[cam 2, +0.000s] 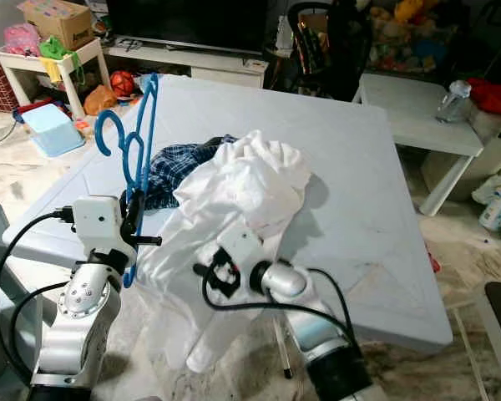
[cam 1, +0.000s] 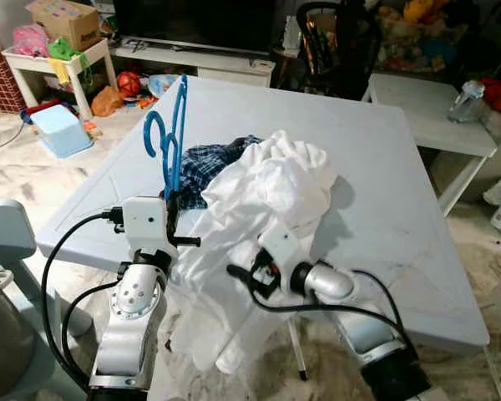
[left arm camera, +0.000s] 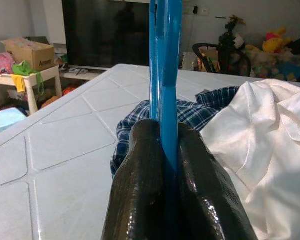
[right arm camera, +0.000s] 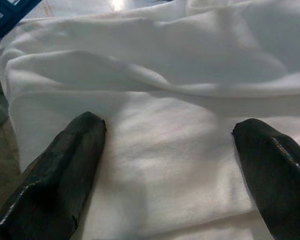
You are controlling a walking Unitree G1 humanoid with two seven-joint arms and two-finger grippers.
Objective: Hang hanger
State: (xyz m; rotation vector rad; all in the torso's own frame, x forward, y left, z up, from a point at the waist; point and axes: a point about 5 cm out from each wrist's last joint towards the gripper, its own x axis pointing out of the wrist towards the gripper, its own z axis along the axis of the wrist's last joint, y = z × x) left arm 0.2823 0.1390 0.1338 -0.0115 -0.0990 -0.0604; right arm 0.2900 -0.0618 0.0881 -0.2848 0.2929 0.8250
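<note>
Hanger [cam 1: 171, 138] upright beside table edge [cam 1: 92, 259]

I'm in a lived-in home's living room: beyond my fingers a dark television [cam 1: 192, 21] on its low stand, stuffed toys [left arm camera: 277, 42] (piled high) and a cardboard box [cam 1: 65, 18] on a side table.

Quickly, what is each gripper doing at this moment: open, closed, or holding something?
Left gripper: closed on the blue hanger.
Right gripper: open, against the white shirt.

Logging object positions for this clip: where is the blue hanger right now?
The blue hanger stands upright, clamped in the left gripper, over the table's left near side, beside the checked cloth.
</note>
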